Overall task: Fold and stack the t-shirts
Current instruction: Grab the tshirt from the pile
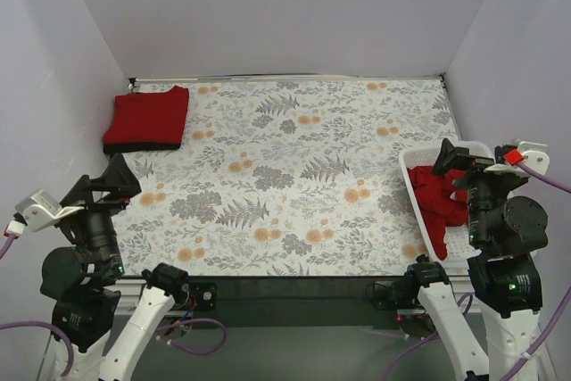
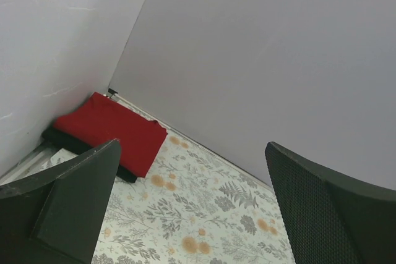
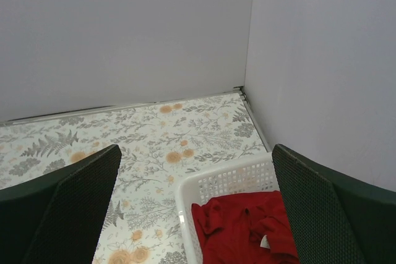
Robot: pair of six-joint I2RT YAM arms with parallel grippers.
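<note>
Printed cloth, white with grey ferns and orange blossoms, covers the worktop [image 1: 294, 176]. Plain pale walls [image 1: 285, 15] close it on the left, the far side and the right. A thin metal strip runs along the far edge, and a dark rail [image 1: 294, 290] runs along the near edge between the arm bases.

Edges and room: the stack [image 1: 147, 118] lies in the far left corner, close to the left wall. The basket [image 1: 412, 167] stands at the near right edge, just in front of the right arm [image 1: 500, 220]. Stack and basket are well apart, with the broad patterned middle of the worktop between them.

Count:
- T-shirts, folded: two in the stack, one red on top and one black [image 1: 141, 146] under it, showing as a dark border.
- T-shirts, loose: crumpled red cloth [image 1: 437, 198] inside the basket; how many pieces cannot be told.
- Basket: one, white plastic lattice.
- Arms: two. The left arm [image 1: 89, 220] is raised at the near left corner, its jaws spread wide with nothing between them, facing the stack. The right arm's jaws are also spread wide, holding nothing, above the basket's near side.
</note>
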